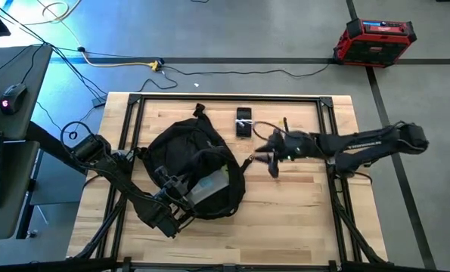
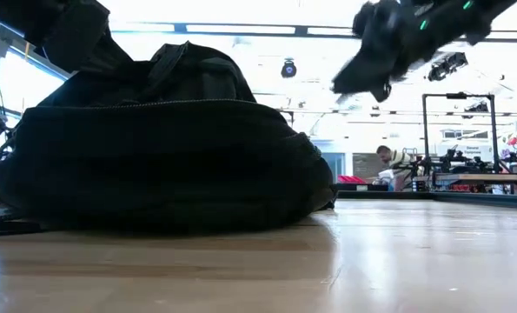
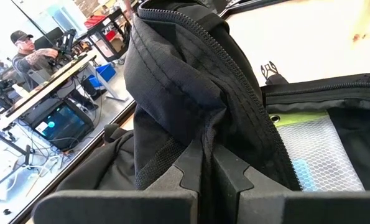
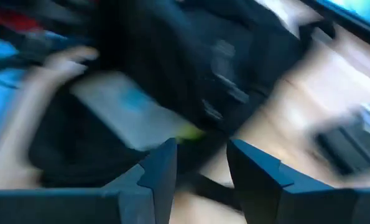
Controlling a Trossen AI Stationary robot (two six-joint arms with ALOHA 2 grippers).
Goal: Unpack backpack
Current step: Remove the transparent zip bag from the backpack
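Backpack (image 1: 197, 168) sits left of centre on the light wood table (image 1: 300, 211), zipper open, a mesh-covered pouch (image 1: 209, 183) showing inside. Left gripper (image 1: 181, 198) is clamped shut on the backpack's zipper edge. Right gripper (image 1: 264, 155) hangs above the table just beside the backpack, fingers part-open, empty. Small black device (image 1: 243, 122) lies near the far edge. Grey floor, cables, red case (image 1: 374, 41); person seated in the workshop behind (image 2: 395, 165).

The bulky black fabric backpack (image 1: 194, 170) fills the left-centre of the light wooden table (image 1: 300, 219), with the left gripper (image 3: 206, 177) pinched on its zipper edge, so that side is crowded. A small black flat device (image 1: 243, 122) lies near the far edge, just beside the bag. The right gripper (image 1: 272, 155) hangs above the boards to the right of them (jaws partly apart). The near right of the table lies bare.
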